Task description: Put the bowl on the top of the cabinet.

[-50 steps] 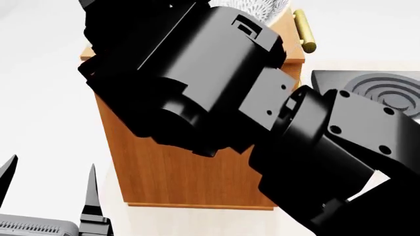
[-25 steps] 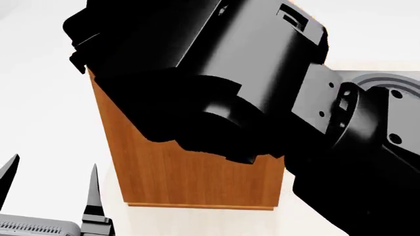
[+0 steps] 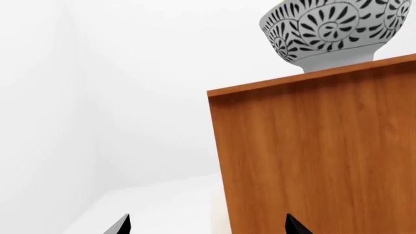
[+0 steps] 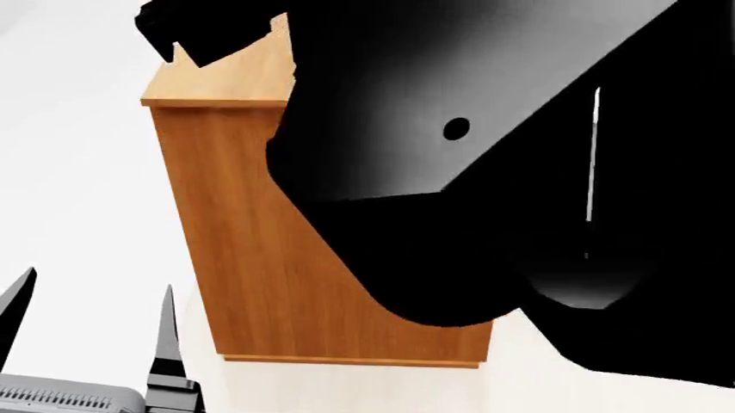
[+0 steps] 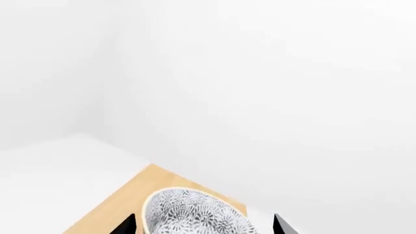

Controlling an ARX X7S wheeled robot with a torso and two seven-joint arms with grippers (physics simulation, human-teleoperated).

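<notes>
The bowl (image 3: 331,31), white with a dense grey leaf pattern, stands upright on the flat top of the orange-brown cabinet (image 3: 312,156). From above, the right wrist view shows the bowl (image 5: 195,214) on the cabinet top (image 5: 110,209). My right gripper (image 5: 204,226) is open, its fingertips either side of the bowl with a gap on each side. My left gripper (image 3: 208,226) is open and empty, low beside the cabinet's side wall. In the head view the cabinet (image 4: 287,275) shows, my left gripper (image 4: 92,327) sits at bottom left, and the bowl is hidden.
My right arm (image 4: 517,172) fills most of the head view and hides the cabinet's right part and everything behind it. White floor (image 4: 92,172) and white walls (image 5: 260,73) surround the cabinet.
In the head view my right arm has swung closer to the camera and now covers the bowl, the brass handle and the grey object at right. The left gripper has stayed put.
</notes>
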